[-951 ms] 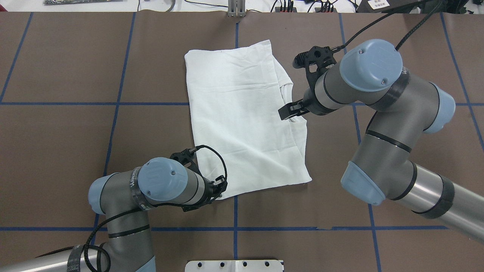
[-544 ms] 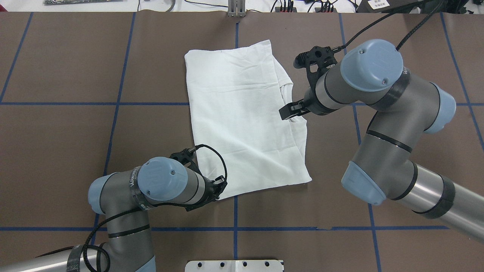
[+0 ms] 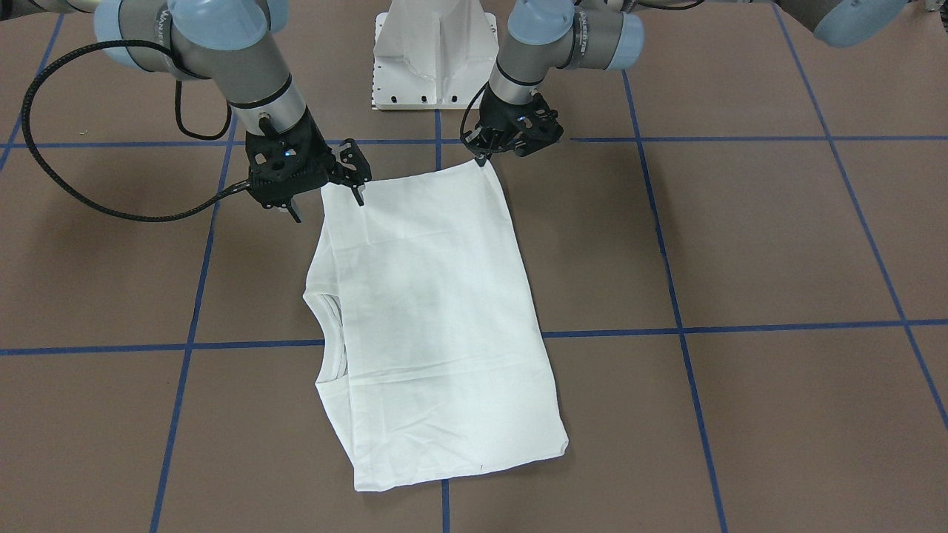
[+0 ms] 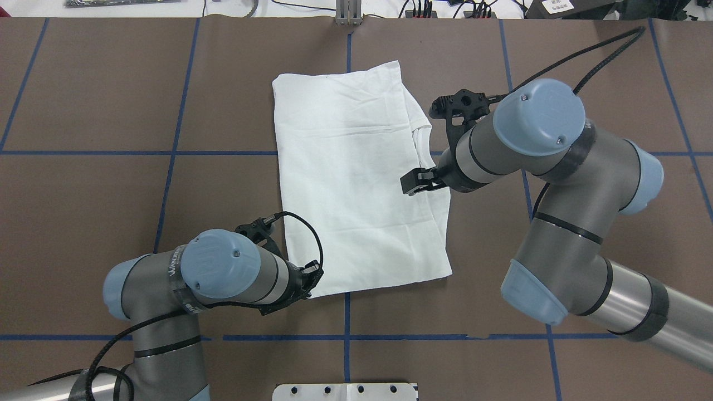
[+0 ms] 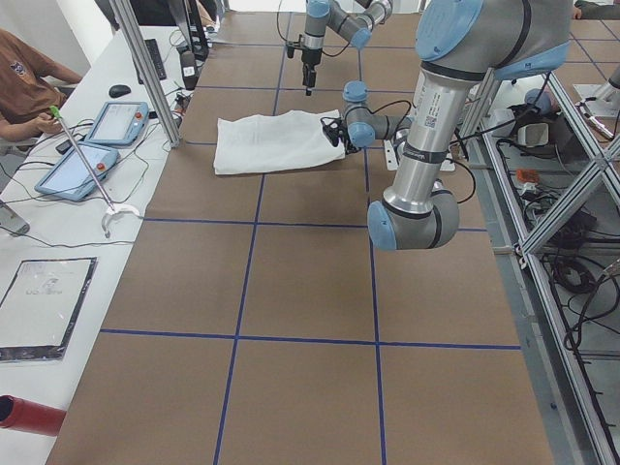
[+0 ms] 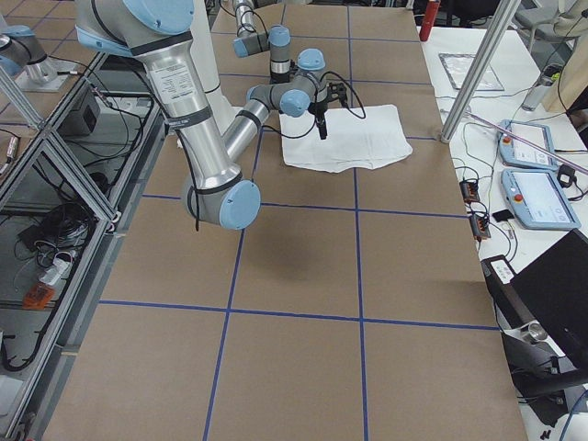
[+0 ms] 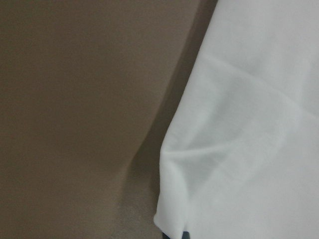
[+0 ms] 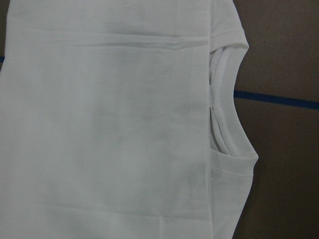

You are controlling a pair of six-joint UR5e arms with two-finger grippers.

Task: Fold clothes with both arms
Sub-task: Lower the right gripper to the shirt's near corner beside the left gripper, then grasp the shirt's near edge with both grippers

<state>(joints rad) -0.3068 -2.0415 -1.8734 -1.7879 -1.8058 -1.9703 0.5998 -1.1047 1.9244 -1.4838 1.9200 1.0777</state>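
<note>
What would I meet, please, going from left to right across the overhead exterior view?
left arm → white T-shirt → right arm

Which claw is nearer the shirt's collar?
The right claw, over the shirt edge beside the collar; the left claw sits at a hem corner on the opposite side.
</note>
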